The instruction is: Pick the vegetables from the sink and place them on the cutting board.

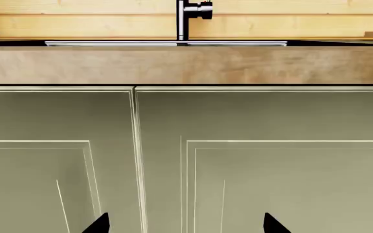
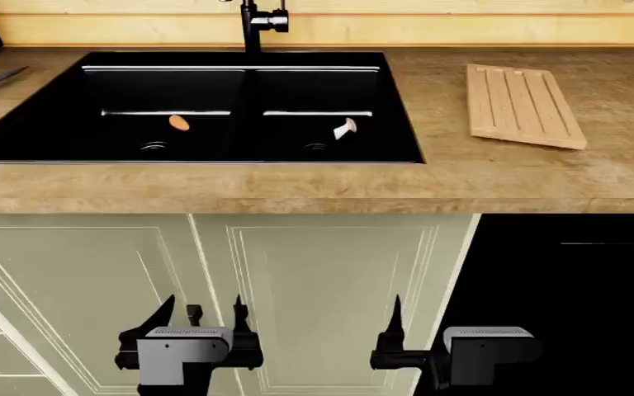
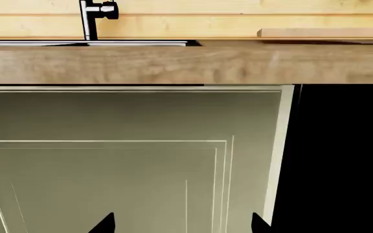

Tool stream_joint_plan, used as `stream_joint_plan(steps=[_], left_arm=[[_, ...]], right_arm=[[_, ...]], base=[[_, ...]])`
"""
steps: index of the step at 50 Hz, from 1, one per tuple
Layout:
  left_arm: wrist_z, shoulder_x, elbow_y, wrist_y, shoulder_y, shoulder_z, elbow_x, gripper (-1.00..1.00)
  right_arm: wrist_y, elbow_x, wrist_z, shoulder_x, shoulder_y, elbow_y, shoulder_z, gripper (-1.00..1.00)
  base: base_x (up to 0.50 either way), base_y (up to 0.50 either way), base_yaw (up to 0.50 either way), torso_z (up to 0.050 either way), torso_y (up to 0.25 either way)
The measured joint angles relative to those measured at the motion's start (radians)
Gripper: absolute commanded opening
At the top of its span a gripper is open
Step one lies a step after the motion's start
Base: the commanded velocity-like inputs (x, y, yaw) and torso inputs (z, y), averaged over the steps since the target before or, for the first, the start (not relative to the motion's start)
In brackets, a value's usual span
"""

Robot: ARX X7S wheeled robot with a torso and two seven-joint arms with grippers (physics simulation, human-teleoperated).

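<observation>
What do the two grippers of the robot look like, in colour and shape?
Both look alike in the head view. The left gripper and the right gripper each have a light grey, boxy body with a finely ribbed top, set in a black frame, and thin black fingers ending in sharp points. No cables or markings are visible.

Sink (image 2: 30, 148): glossy black basins with bright reflections along the rim, fitted with a polished dark metal faucet (image 2: 253, 25). Countertop (image 2: 295, 186): mid-brown wood with mottled grain and a matt finish; cutting board (image 2: 521, 106): paler, smooth wood with grooves along its length; back wall (image 2: 461, 25): light, planked wood. Cabinet doors (image 2: 328, 289): smooth, pale olive painted panels with a slight sheen on the mouldings; the left gripper (image 2: 201, 318) and right gripper (image 2: 396, 322) have matt black fingers on grey, metallic-looking bodies.
</observation>
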Motion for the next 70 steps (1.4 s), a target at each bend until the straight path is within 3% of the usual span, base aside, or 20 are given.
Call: stream_joint_plan(steps=[13,25,33,60,70], left_arm=[[0.011,-0.044,0.091,-0.038,0.014,0.035,-0.048,1.0],[-0.006,-0.101,0.453,-0.306,-0.155,0.024,-0.129,1.0],[-0.026,-0.13,0.612,-0.415,-0.236,0.018,-0.151,1.0],[-0.052,-0.172,0.732,-0.541,-0.305,0.051,-0.183,1.0],[-0.075,-0.178,0.714,-0.583,-0.342,0.064,-0.175,1.0]], right_arm=[[0.041,0.051,0.017,0.031,-0.004,-0.058,-0.029,1.0],[0.414,0.156,0.044,0.095,0.106,-0.5,-0.005,1.0],[0.56,0.217,0.047,0.129,0.154,-0.677,0.024,1.0],[0.685,0.269,0.071,0.166,0.202,-0.79,0.0,1.0],[0.701,0.268,0.09,0.172,0.232,-0.765,-0.004,1.0]], base=[[0.0,0.0,0.0,0.029,0.0],[0.0,0.0,0.0,0.05,0.0],[0.0,0.0,0.0,0.05,0.0],[0.18,0.48,0.0,0.007,0.0],[0.48,0.16,0.0,0.0,0.0]])
